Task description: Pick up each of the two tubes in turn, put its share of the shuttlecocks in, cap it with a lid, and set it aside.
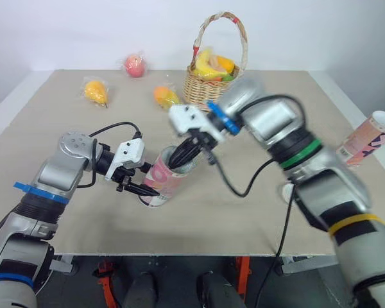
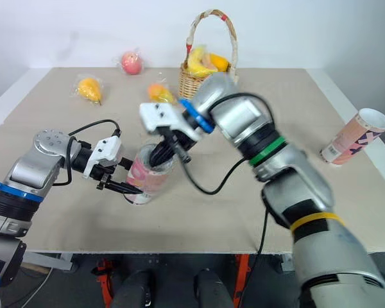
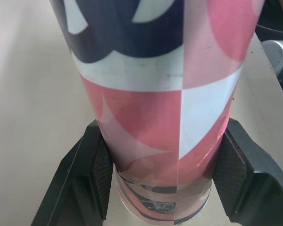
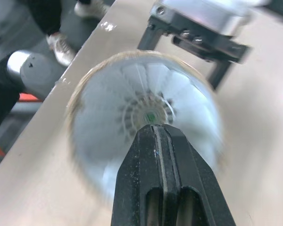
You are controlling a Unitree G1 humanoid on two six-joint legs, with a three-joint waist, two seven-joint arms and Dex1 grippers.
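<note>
Lying at the far left of the desk (image 1: pixel 64 212) are a wrapped yellow fruit (image 1: pixel 95 92) and, further back, a wrapped red fruit (image 1: pixel 135 65). Nearer the front, the left gripper (image 1: pixel 140 188) has its jaws clamped on the lower end of a pink patterned tube (image 1: pixel 169 176), which leans with its open mouth up and toward the right. The right gripper (image 1: pixel 183 154) reaches into that mouth with its jaws pressed together, their tip on the middle of a white shuttlecock (image 4: pixel 132 94) inside the tube. Behind them sit another wrapped orange fruit (image 1: pixel 165 96) and a wicker basket (image 1: pixel 208 90) of fruit. The second tube (image 1: pixel 367 138) stands well apart at the desk's right edge.
</note>
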